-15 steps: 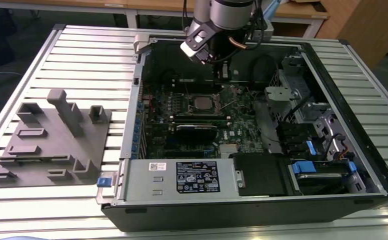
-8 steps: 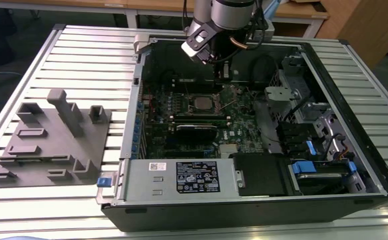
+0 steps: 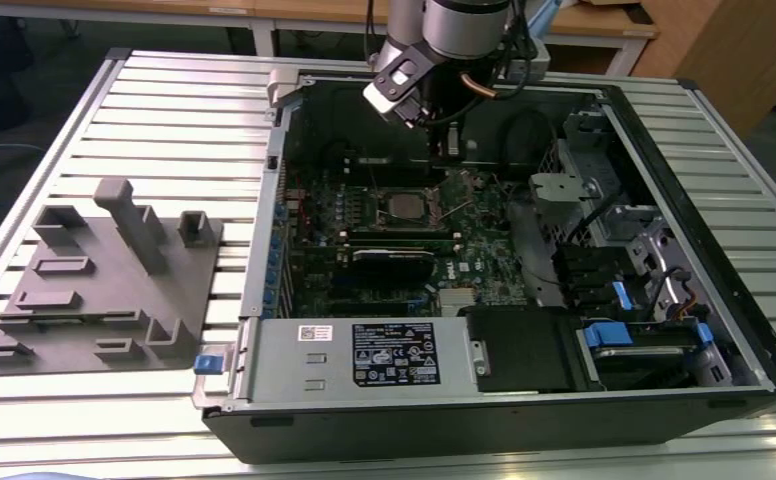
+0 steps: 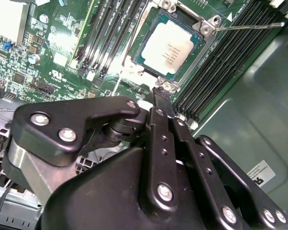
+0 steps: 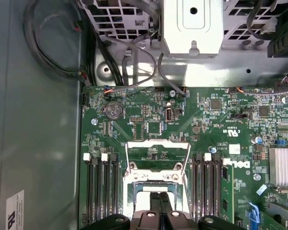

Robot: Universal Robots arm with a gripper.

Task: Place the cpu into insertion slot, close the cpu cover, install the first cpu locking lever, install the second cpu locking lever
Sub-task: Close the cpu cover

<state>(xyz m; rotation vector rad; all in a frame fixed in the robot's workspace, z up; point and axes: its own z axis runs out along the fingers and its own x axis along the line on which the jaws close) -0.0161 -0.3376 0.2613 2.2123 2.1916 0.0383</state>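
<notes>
cpu (image 4: 170, 48): seated in insertion slot (image 4: 185, 15)
cpu cover (image 5: 158, 143): raised, so the chip stays exposed
gripper (image 4: 162, 93): pinched closed, empty, tip beside slot

An open computer case (image 3: 495, 430) lies on the slatted metal counter (image 3: 161, 110), with a grey moulded holder (image 3: 95, 290) beside it on the exterior view's left. Inside the case are a green motherboard (image 5: 201, 129), a labelled grey power-supply box (image 3: 295, 360), black memory slots (image 5: 102, 191), a coin battery (image 5: 113, 109), a finned heatsink (image 5: 283, 165) and black cables (image 5: 53, 67).
</notes>
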